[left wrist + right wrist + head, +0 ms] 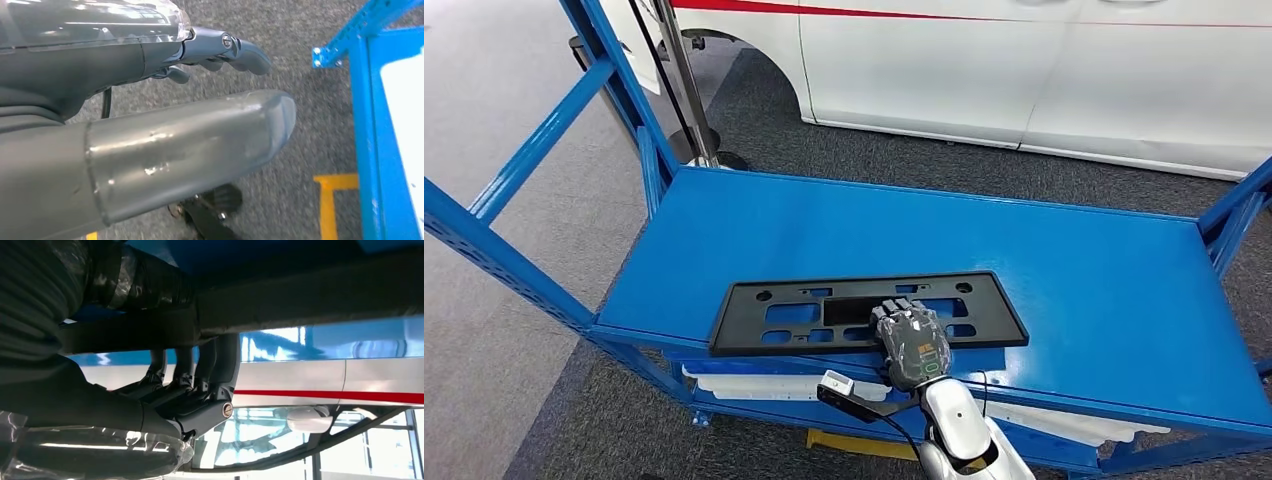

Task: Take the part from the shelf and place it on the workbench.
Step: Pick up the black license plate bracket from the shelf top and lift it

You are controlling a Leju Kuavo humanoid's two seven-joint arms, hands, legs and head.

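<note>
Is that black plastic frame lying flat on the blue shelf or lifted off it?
Lifted off it. The black frame is held above the blue shelf's front edge, with the right robot hand gripping its near edge.

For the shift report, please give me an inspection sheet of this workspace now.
Surface: blue shelf top, bare.
Job's things: black part is held up near the front edge.
Clutter: white parts on the lower level.
Hands: right hand grips the part's front edge; left hand hangs over the floor, holding nothing.
Cables: black cable by the right wrist.
Surroundings: white car, grey carpet, yellow floor marking.
</note>
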